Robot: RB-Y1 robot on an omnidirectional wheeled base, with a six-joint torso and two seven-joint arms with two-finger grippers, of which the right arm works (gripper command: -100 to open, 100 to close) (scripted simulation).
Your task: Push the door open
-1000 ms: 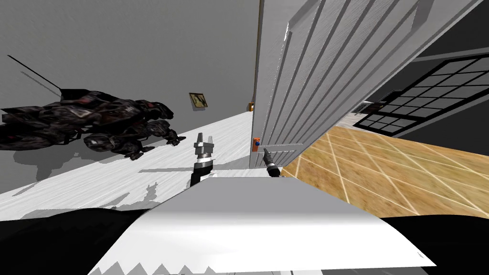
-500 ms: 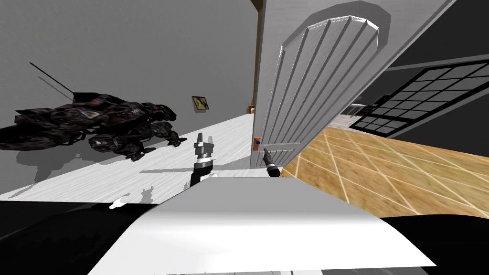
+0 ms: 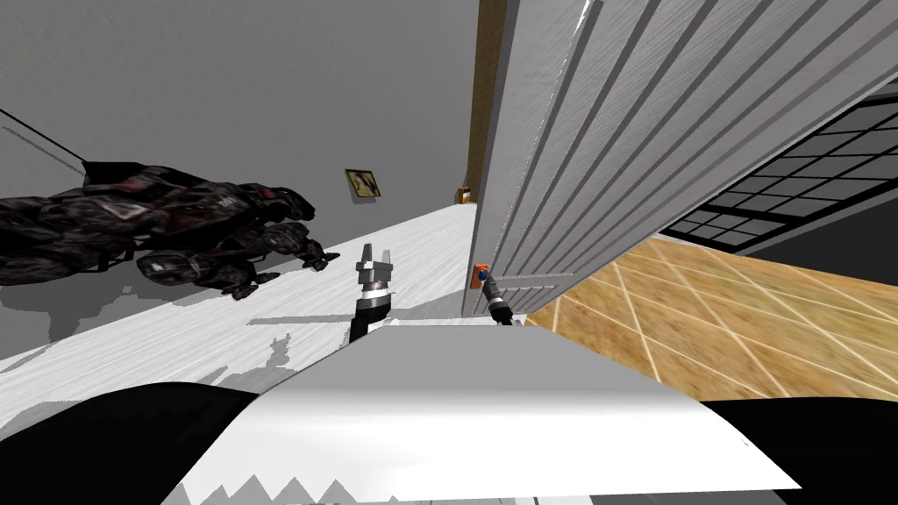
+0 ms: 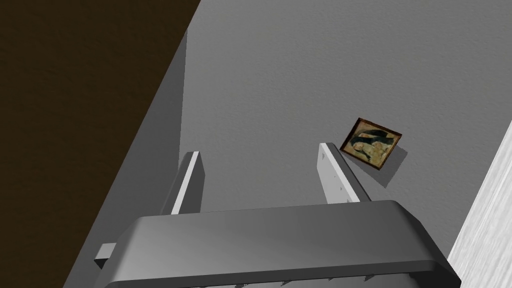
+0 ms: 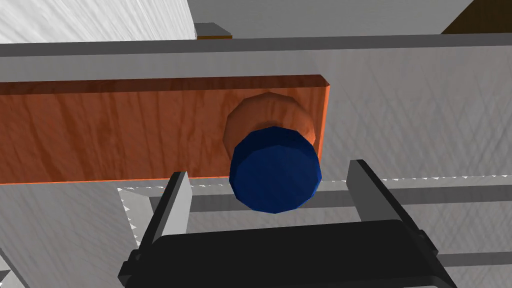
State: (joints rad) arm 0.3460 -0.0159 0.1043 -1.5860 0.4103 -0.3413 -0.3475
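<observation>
The right gripper (image 5: 270,175) stood unclenched. Its thin grey fingers (image 5: 181,192) were spread to either side of a round dark-blue knob (image 5: 274,170) and clear of it, gripping nothing. The knob was mounted on an orange-brown wooden plate (image 5: 125,130) fixed to the pale grey panelled door (image 3: 596,158). In the head view the door stood just ahead of the right arm, with its free edge nearest the hand and its leaf running away to the right.

The left gripper (image 3: 374,256) was held up beside it, well apart from the door, fingers also parted and empty.

Beyond lay a white floor (image 3: 263,307), a tan wooden floor with pale lines (image 3: 745,324), a black angular mottled object (image 3: 175,224) by the grey wall, and a small framed picture (image 3: 363,183).

The door looked rigid and likely to swing as one piece on its hinges. A push at the plate near the free edge should give the most leverage. The smooth, rounded knob could let the thin blades slide off.
</observation>
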